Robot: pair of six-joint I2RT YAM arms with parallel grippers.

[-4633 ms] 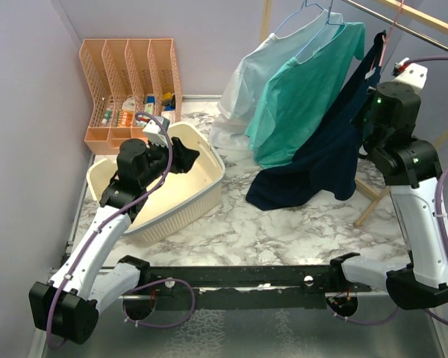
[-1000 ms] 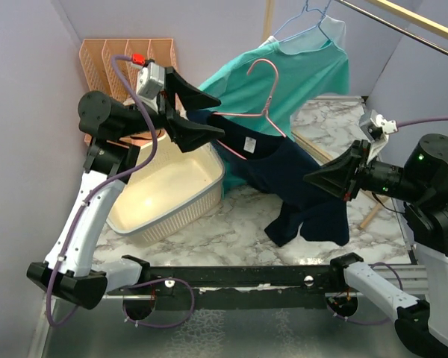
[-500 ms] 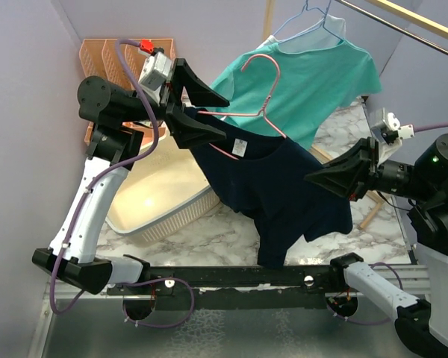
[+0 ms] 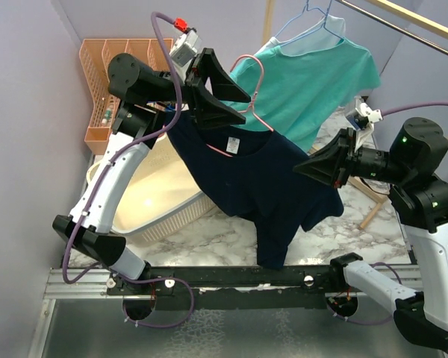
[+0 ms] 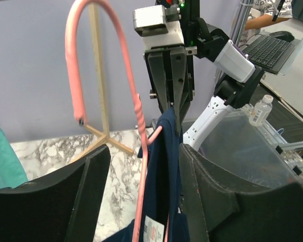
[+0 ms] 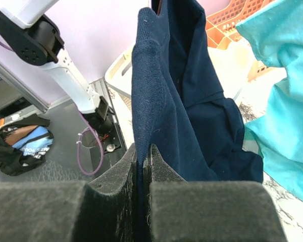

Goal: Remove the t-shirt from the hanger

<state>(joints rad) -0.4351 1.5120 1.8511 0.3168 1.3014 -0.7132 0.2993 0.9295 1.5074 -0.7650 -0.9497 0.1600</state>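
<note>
Mid-removal: my right tool (image 4: pixel 302 165) is pinched tight on the navy t-shirt (image 4: pixel 261 186), right of the pink hanger (image 5: pixel 72 60). My left tool (image 4: pixel 243 110) stands apart astride the hanger's neck, not gripping it. The shirt hangs from the hanger, held aloft. Next, I judge, the left must clamp the neck so the right can peel cloth off. Below the hanger are the marbled tabletop (image 4: pixel 231 231) and a cream basket (image 4: pixel 164 216); behind it, a teal shirt (image 4: pixel 313 82) and lilac walls.

1 navy t-shirt (image 4: pixel 261 179), 1 teal shirt (image 4: pixel 328 82), 1 pink hanger (image 5: pixel 74 65), 1 basket (image 4: pixel 172 220), 1 rack (image 4: pixel 93 82)
</note>
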